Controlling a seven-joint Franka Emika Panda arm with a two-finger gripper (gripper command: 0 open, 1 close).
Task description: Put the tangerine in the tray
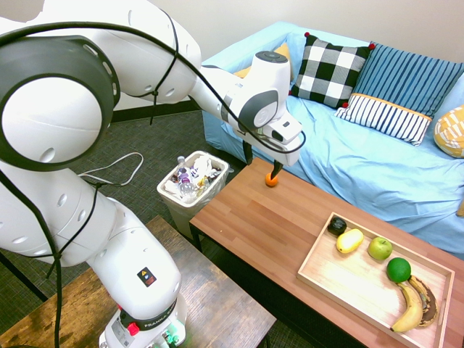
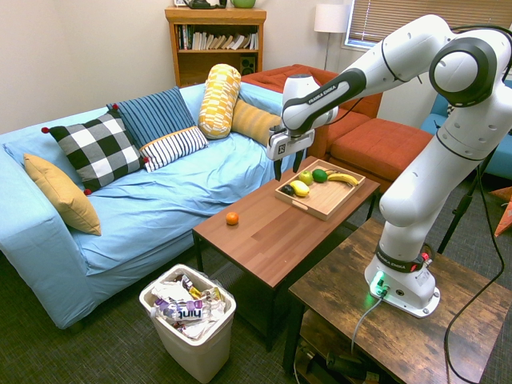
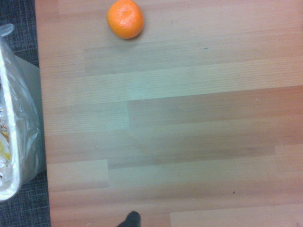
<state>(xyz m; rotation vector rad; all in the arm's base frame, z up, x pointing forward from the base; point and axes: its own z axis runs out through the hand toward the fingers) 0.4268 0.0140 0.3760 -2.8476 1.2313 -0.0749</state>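
The tangerine [image 1: 270, 181] [image 2: 232, 218] [image 3: 125, 18] lies alone on the wooden coffee table [image 1: 261, 225], near the end by the sofa. My gripper [image 1: 262, 163] [image 2: 287, 169] hangs open and empty well above the table, apart from the fruit; in the first exterior view one finger stands in front of the tangerine. The light-wood tray [image 1: 346, 281] [image 2: 314, 210] rests at the table's other end. It holds a lemon [image 1: 349, 240], a green apple [image 1: 379, 248], a lime [image 1: 398, 270], a banana [image 1: 410, 310] and a dark fruit.
A white waste bin [image 1: 192, 183] [image 2: 189, 318] [image 3: 14, 118] full of wrappers stands on the floor at the table's end nearest the tangerine. A blue sofa [image 2: 120, 216] with several cushions runs along the table's far side.
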